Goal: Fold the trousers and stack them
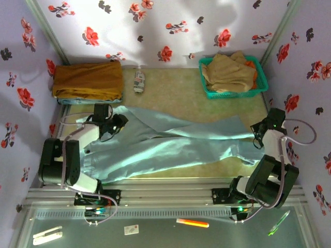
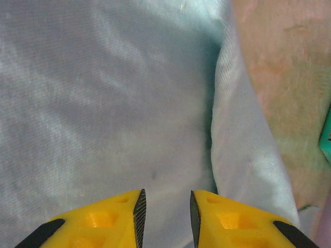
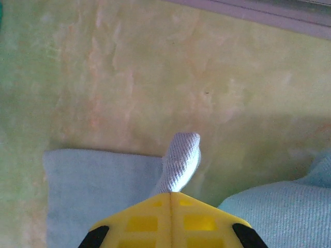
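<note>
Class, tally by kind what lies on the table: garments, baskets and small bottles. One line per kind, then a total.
Garments: 3 (pale blue trousers, mustard-brown garment, tan garment)
Baskets: 1 (teal basket)
Bottles: 1 (small bottle)
Total: 5
Not counted, too hidden to tell: an orange scrap in the basket and a blue edge under the mustard-brown garment.

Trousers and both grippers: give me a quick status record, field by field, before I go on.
trousers: lying at full length across the table, waist by the left arm, legs toward the right arm, not yet folded
left gripper: jaws slightly apart over the waist-end cloth, nothing pinched
right gripper: shut on a pinch of leg-end cloth
mustard-brown garment: folded, far left corner
green basket: far right, tan garment inside
</note>
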